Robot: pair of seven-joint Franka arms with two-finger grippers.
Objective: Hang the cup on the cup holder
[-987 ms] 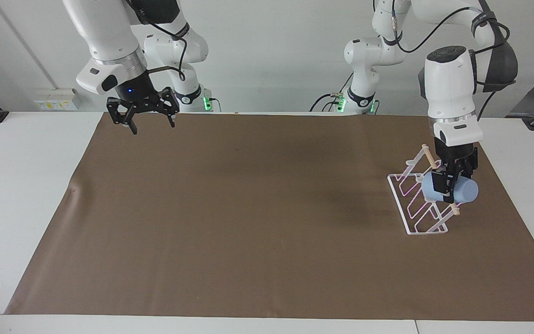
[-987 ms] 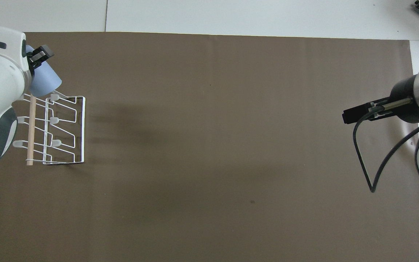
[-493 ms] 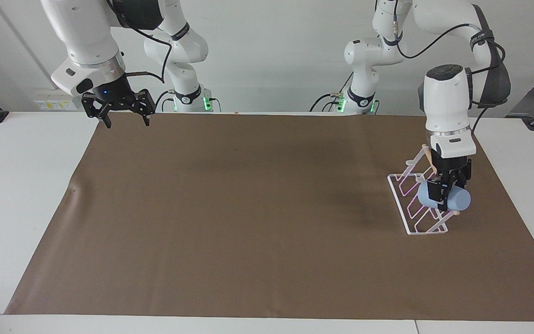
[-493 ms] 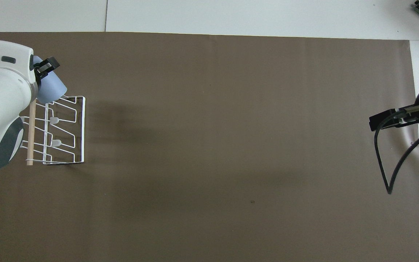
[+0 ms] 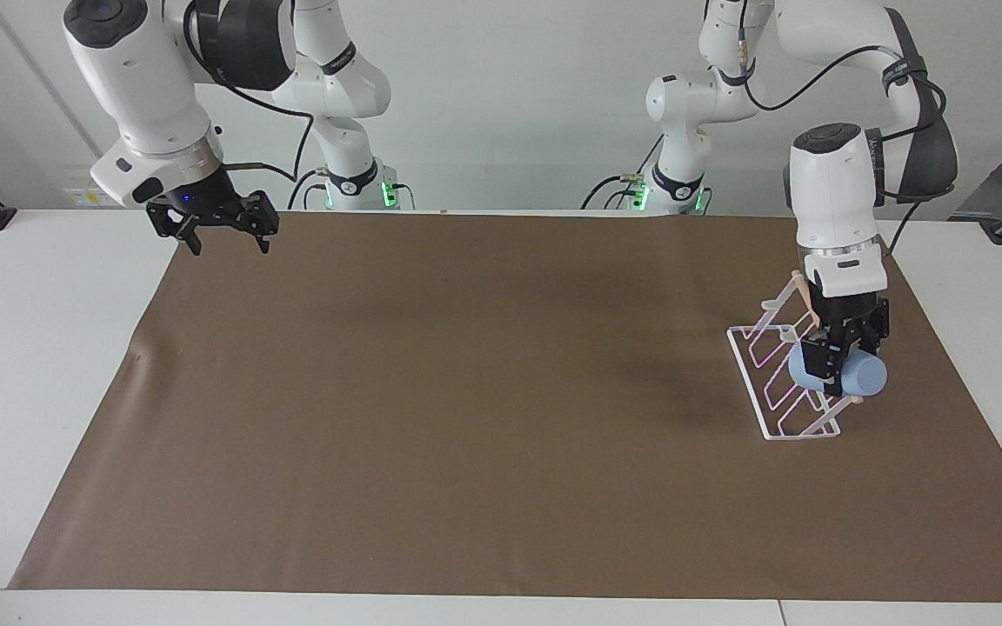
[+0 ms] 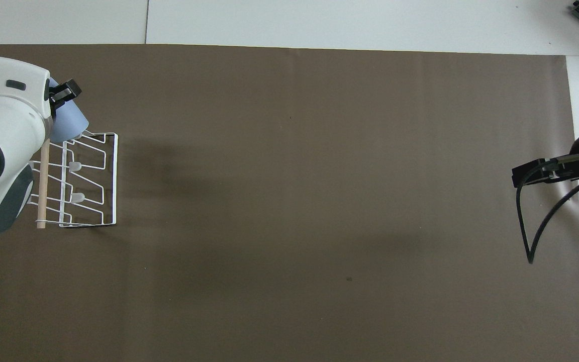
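The light-blue cup (image 5: 861,376) lies tilted on its side in my left gripper (image 5: 833,372), which is shut on it. The cup is at the end of the white wire cup holder (image 5: 778,409) that lies farthest from the robots, just above the wooden dowel (image 5: 807,300). In the overhead view the cup (image 6: 69,123) covers the tip of the farthest prong of the cup holder (image 6: 110,176). Whether the prong is inside the cup is hidden. My right gripper (image 5: 221,236) is open and empty, waiting in the air over the mat near the middle of the right arm's end.
A brown mat (image 5: 466,400) covers most of the white table (image 5: 49,365). The cup holder stands on the mat toward the left arm's end. The right arm's black cable (image 6: 525,236) hangs over the mat's edge.
My left gripper has lowered the cup toward the cup holder's farthest prong. My right gripper has drawn back toward the right arm's end of the table and come down a little.
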